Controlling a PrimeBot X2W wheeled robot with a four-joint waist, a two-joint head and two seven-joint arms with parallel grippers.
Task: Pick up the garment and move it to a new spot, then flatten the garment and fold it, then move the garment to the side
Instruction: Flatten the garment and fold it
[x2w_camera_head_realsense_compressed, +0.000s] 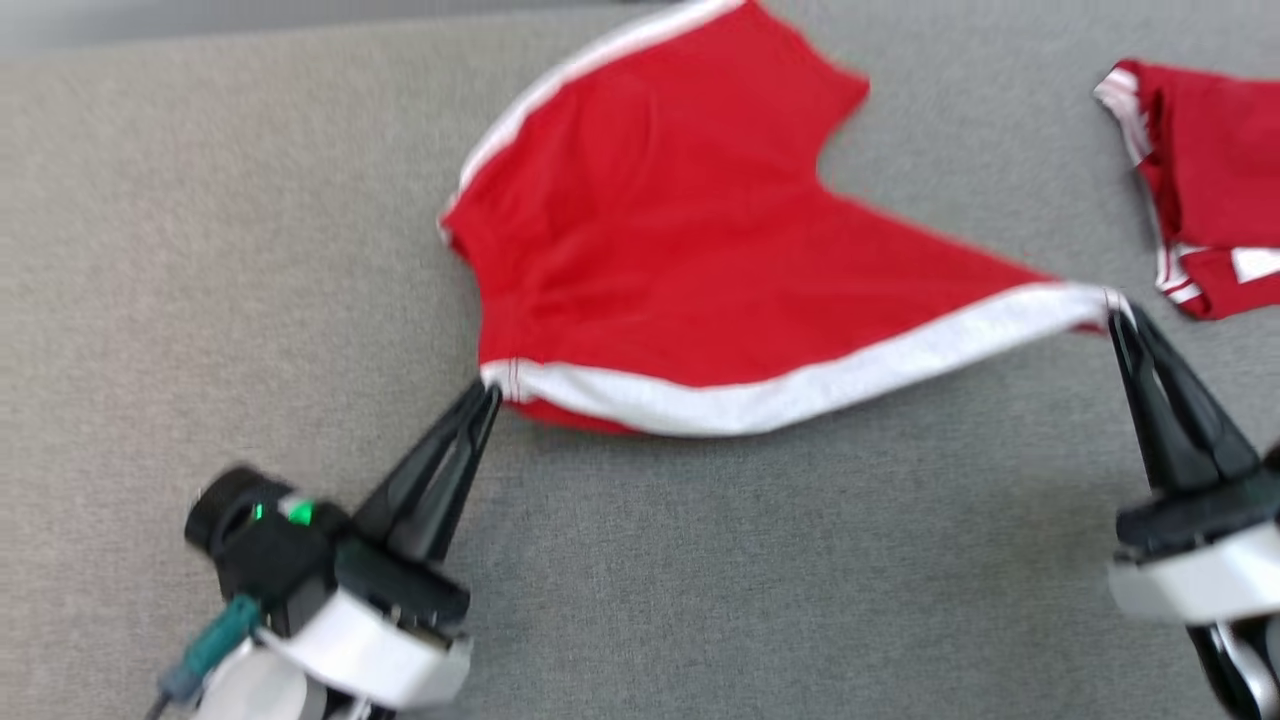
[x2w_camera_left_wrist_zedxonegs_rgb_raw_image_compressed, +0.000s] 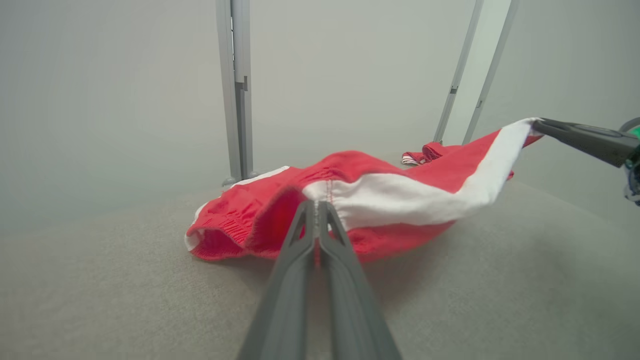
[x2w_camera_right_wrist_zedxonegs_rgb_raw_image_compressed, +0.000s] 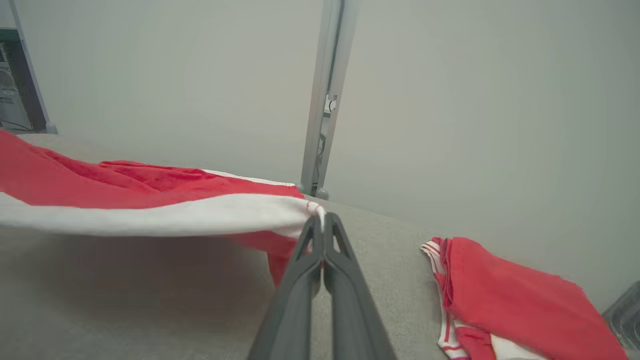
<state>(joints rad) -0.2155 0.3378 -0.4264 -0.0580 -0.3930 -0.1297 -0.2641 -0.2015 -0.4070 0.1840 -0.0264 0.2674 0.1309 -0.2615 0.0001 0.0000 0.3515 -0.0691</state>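
1. A grey cloth-covered table (x2w_camera_head_realsense_compressed: 700, 600) is filling the foreground and running back to a pale wall (x2w_camera_left_wrist_zedxonegs_rgb_raw_image_compressed: 100, 100).
2. Nearest, at left, the left gripper (x2w_camera_head_realsense_compressed: 487, 392) is pinching its dark fingers (x2w_camera_head_realsense_compressed: 440, 475) closed on one corner of the garment (x2w_camera_head_realsense_compressed: 660, 260), a pair of red shorts. It is holding the end of the white band (x2w_camera_head_realsense_compressed: 800, 385), and a small green light (x2w_camera_head_realsense_compressed: 298, 513) is glowing on its wrist.
3. At near right, the right gripper (x2w_camera_head_realsense_compressed: 1118, 318) is clamping its fingers tight on the opposite end of that band, which is sagging between the two.
4. The shorts are sitting mid-table. The gripped edge is hanging clear of the cloth top with shadow beneath it, while the far part is resting on the surface.
5. Farther right, well apart, a second red garment (x2w_camera_head_realsense_compressed: 1215, 170) with white trim is lying folded.
6. Farthest back, metal posts (x2w_camera_left_wrist_zedxonegs_rgb_raw_image_compressed: 235, 90) are standing at the table's far edge.
7. By the look of it, the robot is placing and flattening the shorts, and the fold is not yet begun. The next move is likely calling for both arms to lower together, adding tension so the cloth settles without creases.
8. No brand, label or lettering is readable anywhere.
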